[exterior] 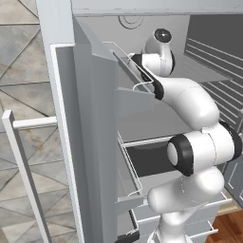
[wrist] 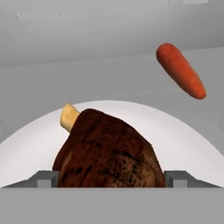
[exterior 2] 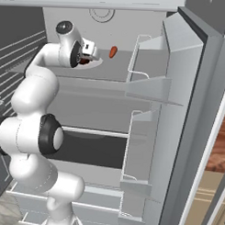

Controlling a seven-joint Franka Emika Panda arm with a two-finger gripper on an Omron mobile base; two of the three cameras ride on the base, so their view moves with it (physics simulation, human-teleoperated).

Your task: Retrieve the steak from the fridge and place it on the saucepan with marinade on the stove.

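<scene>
The steak (wrist: 109, 148), dark red-brown with a pale tip, lies on a white plate (wrist: 188, 144) on an upper shelf of the open fridge (exterior 2: 179, 89). My gripper (wrist: 111, 179) is open and straddles the meat; one fingertip (wrist: 47, 178) stands close to each side of it. From the right base view the gripper (exterior 2: 91, 54) reaches over the plate (exterior 2: 97, 62), where a bit of the steak (exterior 2: 84, 61) shows. The saucepan, the marinade and the stove are out of view.
An orange carrot (wrist: 180, 70) lies on the shelf behind the plate, also seen as the carrot (exterior 2: 113, 52) in the right base view. Open fridge doors with shelf bins (exterior: 95, 118) flank the arm on both sides. Drawers (exterior 2: 99, 150) sit below.
</scene>
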